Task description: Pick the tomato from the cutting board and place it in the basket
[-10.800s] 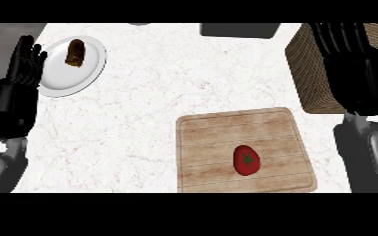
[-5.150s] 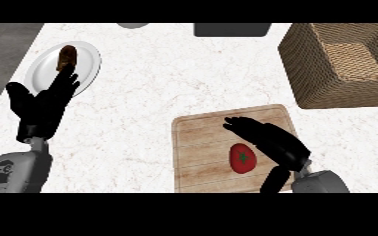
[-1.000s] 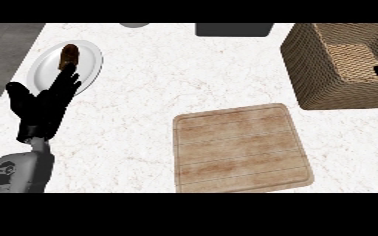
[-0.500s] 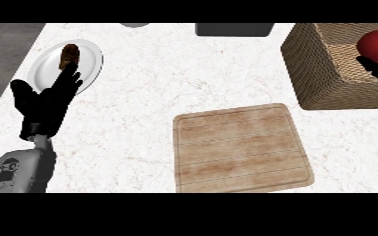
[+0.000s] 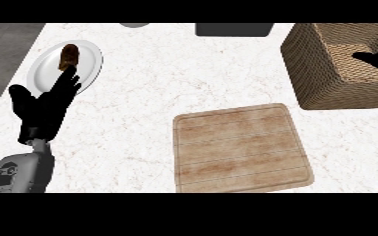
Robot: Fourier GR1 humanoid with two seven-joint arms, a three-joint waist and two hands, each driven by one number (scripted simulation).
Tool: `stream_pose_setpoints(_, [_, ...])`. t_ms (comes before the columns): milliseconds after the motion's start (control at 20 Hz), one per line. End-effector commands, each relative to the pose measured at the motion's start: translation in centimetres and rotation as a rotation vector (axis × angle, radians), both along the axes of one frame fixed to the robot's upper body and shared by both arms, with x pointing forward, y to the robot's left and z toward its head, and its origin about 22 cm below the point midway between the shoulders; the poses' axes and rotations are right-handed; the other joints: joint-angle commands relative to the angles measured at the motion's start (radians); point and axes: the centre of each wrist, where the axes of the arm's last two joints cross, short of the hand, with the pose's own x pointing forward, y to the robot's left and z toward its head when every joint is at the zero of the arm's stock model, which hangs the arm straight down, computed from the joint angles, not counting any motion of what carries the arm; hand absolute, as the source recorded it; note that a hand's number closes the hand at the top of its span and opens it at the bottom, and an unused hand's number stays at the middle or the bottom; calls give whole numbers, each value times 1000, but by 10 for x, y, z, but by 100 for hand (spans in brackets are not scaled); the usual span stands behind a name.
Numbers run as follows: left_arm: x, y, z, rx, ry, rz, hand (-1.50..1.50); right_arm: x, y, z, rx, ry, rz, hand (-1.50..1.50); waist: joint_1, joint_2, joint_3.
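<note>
- Because the tomato shows nowhere in the head view, I cannot tell where it is; the cutting board (image 5: 240, 149) carries nothing, so I judge it has left the board, and it may be inside the basket (image 5: 319, 65) or hidden by the robot hand there.
- At the right edge, over the basket's opening, only a small dark part of the right robot hand (image 5: 367, 59) shows; whether it is wide, narrow or holding something I cannot tell.
- The left robot hand (image 5: 43, 111) rests at the left side with straight fingers and holds nothing; its fingertips lie over the edge of the plate (image 5: 87, 60).
- Risk one: if the tomato is not yet let go, a release too near the basket's wall could send it over the rim and onto the table (image 5: 184, 70).
- Risk two: when the right robot hand comes out, it could catch the woven wall and shift or tip the basket.
- Risk three: any movement of the left robot hand could push the plate, with the brown food (image 5: 69, 56) on it.
- Count: one cutting board, one basket, one plate, one piece of brown food, two robot hands, no visible tomato.
- At the far edge there are also one dark box (image 5: 233, 29) and one grey round thing (image 5: 134, 24), both cut off.
</note>
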Motion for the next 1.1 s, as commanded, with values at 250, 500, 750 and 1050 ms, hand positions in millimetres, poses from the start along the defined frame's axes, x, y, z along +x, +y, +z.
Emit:
stream_pose_setpoints(250, [0,-7,4,-3,-15,-5,0,-22,-73,50,385,-99,-147,-150,1,0,1])
stream_pose_setpoints(500, [1,-7,-3,-12,-10,-13,0,-70,-136,41,475,-117,-173,-150,7,8,2])
stream_pose_setpoints(750, [3,1,1,4,-11,-21,0,-122,-179,52,459,-30,-138,-150,16,15,5])
stream_pose_setpoints(1050, [9,-14,13,-28,-18,-16,0,-164,-202,39,407,58,-59,-150,17,15,9])
